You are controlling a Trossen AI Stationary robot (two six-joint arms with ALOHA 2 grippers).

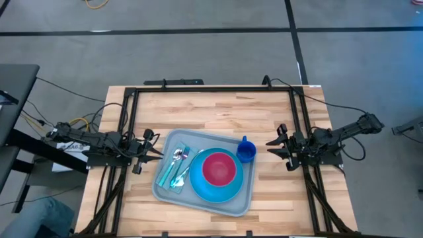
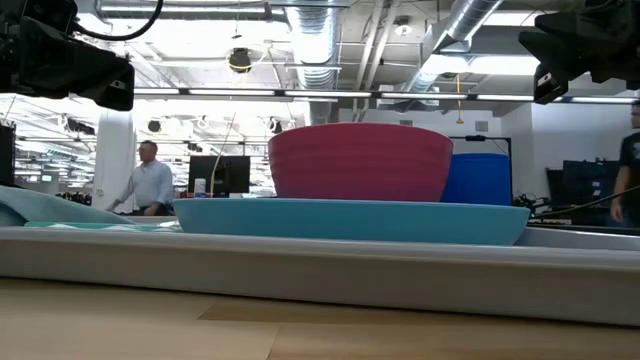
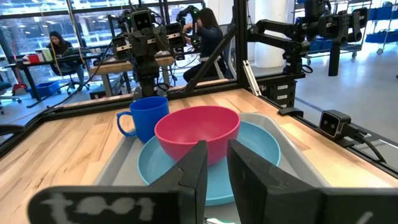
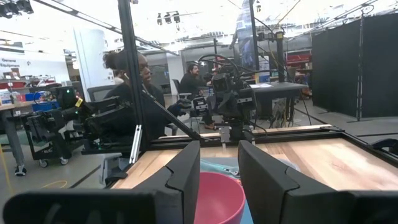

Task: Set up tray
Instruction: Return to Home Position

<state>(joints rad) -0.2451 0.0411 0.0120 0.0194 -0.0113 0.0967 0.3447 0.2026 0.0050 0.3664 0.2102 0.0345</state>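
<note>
Wooden desk (image 1: 211,106) in front of me, and the grey-blue tray (image 1: 228,206) lies flat near its front edge, roughly midway between the two arms. On the tray, the round blue plate (image 1: 198,190) fills the right-hand half, with the pink bowl (image 1: 219,168) sitting upright on it. The blue mug (image 1: 246,151) stands upright at the tray's far right corner, just beside the plate. The light-teal napkin (image 1: 164,177) lies on the left half, and the cutlery (image 1: 177,158) lies side by side on top of it, though I can't sort out each piece from up here. That looks like a full setting to me, so I judge the laying-out finished, with only parking the arms left. The left gripper (image 1: 153,153) is off the tray's left edge, its fingers (image 3: 198,163) a narrow gap apart with nothing between them. The right gripper (image 1: 274,147) is off the right edge near the mug, its fingers (image 4: 186,167) set wider and empty.
</note>
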